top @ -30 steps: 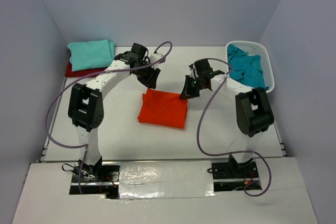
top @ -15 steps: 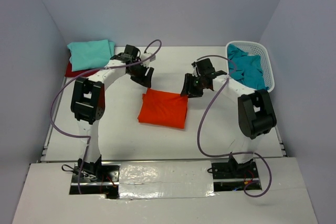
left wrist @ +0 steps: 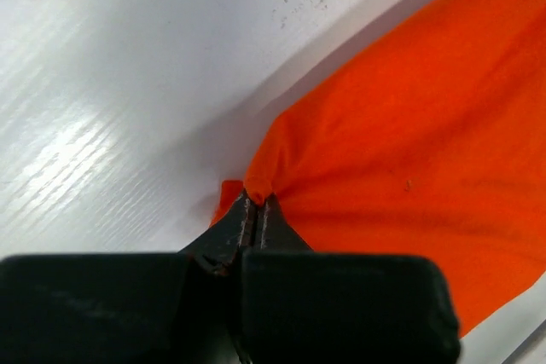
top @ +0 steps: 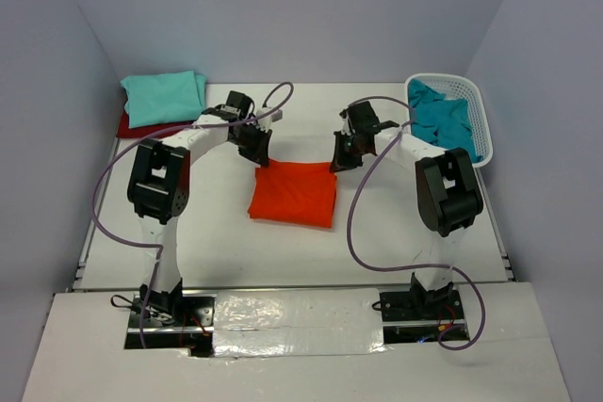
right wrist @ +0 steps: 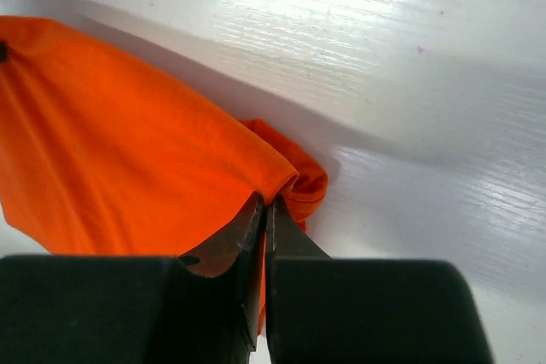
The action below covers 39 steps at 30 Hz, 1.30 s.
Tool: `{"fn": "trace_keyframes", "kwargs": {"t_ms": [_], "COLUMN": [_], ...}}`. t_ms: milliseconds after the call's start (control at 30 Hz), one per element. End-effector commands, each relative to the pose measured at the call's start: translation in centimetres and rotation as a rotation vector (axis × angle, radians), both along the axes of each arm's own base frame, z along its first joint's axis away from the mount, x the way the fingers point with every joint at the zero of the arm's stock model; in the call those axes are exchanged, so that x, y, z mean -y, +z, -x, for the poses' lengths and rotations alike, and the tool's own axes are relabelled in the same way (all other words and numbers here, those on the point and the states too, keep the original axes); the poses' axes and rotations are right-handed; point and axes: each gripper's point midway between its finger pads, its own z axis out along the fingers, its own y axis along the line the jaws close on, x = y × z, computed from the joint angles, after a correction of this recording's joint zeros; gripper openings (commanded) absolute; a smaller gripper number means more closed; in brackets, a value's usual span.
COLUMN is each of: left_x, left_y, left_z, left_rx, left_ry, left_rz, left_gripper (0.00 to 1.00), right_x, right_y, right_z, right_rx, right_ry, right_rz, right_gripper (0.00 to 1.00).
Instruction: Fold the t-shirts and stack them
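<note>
1. Pale lavender walls (top: 311, 16) box in a glossy white table (top: 207, 242). We read the overhead view as a clock face, with the arm bases at six.
2. At ten o'clock a light mint-aqua cloth t-shirt (top: 165, 96), folded into a neat rectangle, lies on top of a dark red cloth t-shirt (top: 127, 126), of which only an edge shows. We judge these two to be folded and stacked.
3. The left gripper (left wrist: 258, 200) has its black jaws pressed together on the eleven o'clock corner of a bright orange cloth t-shirt (top: 294, 193). In the left wrist view the fabric bunches at the tips.
4. The orange shirt lies at the centre of the table as a flat, roughly square fold, well apart from the stack.
5. The right gripper (right wrist: 266, 202) is likewise clamped, pinching the orange shirt's one o'clock corner. A small curl of cloth sits just beside its tips.
6. At two o'clock a white plastic mesh basket (top: 482, 124) holds a deeper teal-blue cloth t-shirt (top: 441, 124), which is crumpled and unfolded.
7. By our reckoning the job is about half done. The orange shirt looks nearly folded, and with both far corners pinched we expect only a small tug to straighten the far edge, then a release. The teal shirt has not yet been taken out, folded or stacked.
</note>
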Motion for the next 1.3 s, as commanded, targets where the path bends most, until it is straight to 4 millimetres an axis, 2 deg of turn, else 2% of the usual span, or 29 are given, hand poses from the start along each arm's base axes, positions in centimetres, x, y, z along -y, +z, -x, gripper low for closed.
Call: {"fn": "trace_keyframes", "kwargs": {"t_ms": [0, 100, 233, 333, 367, 400, 500, 533, 600, 633, 700, 733, 767, 800, 833, 900, 933, 967, 1000, 1033, 1067, 1100, 1133, 1167, 1200, 1233, 1267], "left_x": [-0.5, -1.3, -2.4, -3.1, -3.3, -3.5, -4.3, -4.3, -4.2, -3.9, -3.8, -3.8, -4.1, -4.3, -4.3, -5.6, -6.2, -7.4, -7.8, -8.1, -8.6, -7.9, -7.7, -7.0, -6.2, -5.5, -5.0], "left_y": [5.3, 6.3, 5.5, 3.8, 3.5, 2.5, 0.3, 0.5, -0.6, -0.1, -0.4, 0.5, 0.7, 1.2, 2.4, 4.2, 5.9, 7.1, 8.3, 8.8, 10.3, 8.9, 10.0, 9.1, 6.7, 6.6, 5.7], "left_z": [-2.1, -2.0, -0.8, -0.3, -0.5, -0.5, -1.8, -2.6, -3.2, -4.0, -4.5, -5.4, -5.6, -6.0, -6.9, -7.9, -8.8, -9.1, -9.3, -9.0, -8.3, -6.2, -4.8, -3.3, -0.6, 0.7, 1.9], "left_rx": [0.177, 0.206, 0.183, 0.158, 0.159, 0.143, 0.131, 0.143, 0.125, 0.144, 0.136, 0.156, 0.151, 0.156, 0.186, 0.206, 0.236, 0.237, 0.243, 0.229, 0.234, 0.164, 0.169, 0.113, 0.025, 0.007, -0.032], "left_ry": [0.012, 0.018, 0.035, 0.05, 0.057, 0.065, 0.096, 0.104, 0.105, 0.108, 0.116, 0.125, 0.137, 0.154, 0.171, 0.231, 0.266, 0.32, 0.341, 0.348, 0.359, 0.33, 0.32, 0.325, 0.294, 0.276, 0.264], "left_rz": [-0.011, -0.043, -0.086, -0.125, -0.136, -0.152, -0.214, -0.219, -0.227, -0.219, -0.222, -0.219, -0.234, -0.234, -0.228, -0.236, -0.227, -0.217, -0.194, -0.168, -0.132, -0.097, -0.071, -0.035, 0.006, 0.034, 0.056], "left_gripper": [0.0, 0.0, 0.0, 0.0, 0.0, 0.0, 0.0, 0.05, 0.09, 0.14, 0.22, 0.3, 0.34, 0.38, 0.48, 0.65, 0.75, 0.98, 0.99, 1.0, 0.99, 0.99, 0.99, 0.99, 0.99, 0.99, 0.99], "right_x": [0.8, 0.4, -0.2, -0.4, -0.2, -0.4, 0.1, 0.4, 1.1, 1.1, 1.0, 0.8, 1.0, 1.0, 1.3, 1.7, 2.1, 2.5, 3.0, 3.4, 3.6, 3.7, 3.0, 3.1, 2.5, 1.8, 1.6], "right_y": [1.4, 1.9, 2.1, 1.1, -0.1, -0.4, -1.8, -2.0, -2.9, -3.2, -3.2, -2.8, -2.5, -1.8, -1.2, 0.5, 1.4, 2.2, 2.6, 3.9, 4.4, 4.7, 5.0, 3.0, 4.1, 3.8, 2.1], "right_z": [-1.5, -1.7, -2.7, -3.7, -3.7, -3.8, -4.9, -5.3, -5.7, -5.7, -6.0, -6.6, -6.6, -7.3, -7.4, -8.3, -8.2, -8.4, -8.2, -7.9, -7.5, -5.9, -5.2, -3.0, -2.4, -1.4, 0.6], "right_rx": [0.067, 0.086, 0.1, 0.09, 0.057, 0.049, 0.032, 0.03, 0.008, 0.001, 0.003, 0.018, 0.01, 0.032, 0.037, 0.071, 0.079, 0.085, 0.082, 0.097, 0.094, 0.08, 0.08, 0.015, 0.045, 0.022, -0.036], "right_ry": [-0.007, 0.005, 0.01, 0.005, 0.005, 0.011, -0.009, -0.026, -0.048, -0.049, -0.039, -0.027, -0.026, -0.032, -0.035, -0.054, -0.067, -0.09, -0.109, -0.131, -0.162, -0.169, -0.167, -0.189, -0.192, -0.181, -0.186], "right_rz": [0.042, 0.026, 0.012, 0.024, 0.039, 0.041, 0.077, 0.091, 0.103, 0.095, 0.089, 0.088, 0.095, 0.106, 0.117, 0.131, 0.147, 0.149, 0.156, 0.163, 0.152, 0.139, 0.09, 0.076, 0.035, -0.002, -0.017], "right_gripper": [0.03, 0.0, 0.0, 0.0, 0.0, 0.02, 0.04, 0.04, 0.05, 0.12, 0.26, 0.37, 0.43, 0.54, 0.58, 0.68, 0.7, 0.73, 0.75, 0.76, 0.76, 0.76, 0.76, 0.75, 0.75, 0.74, 0.74]}}
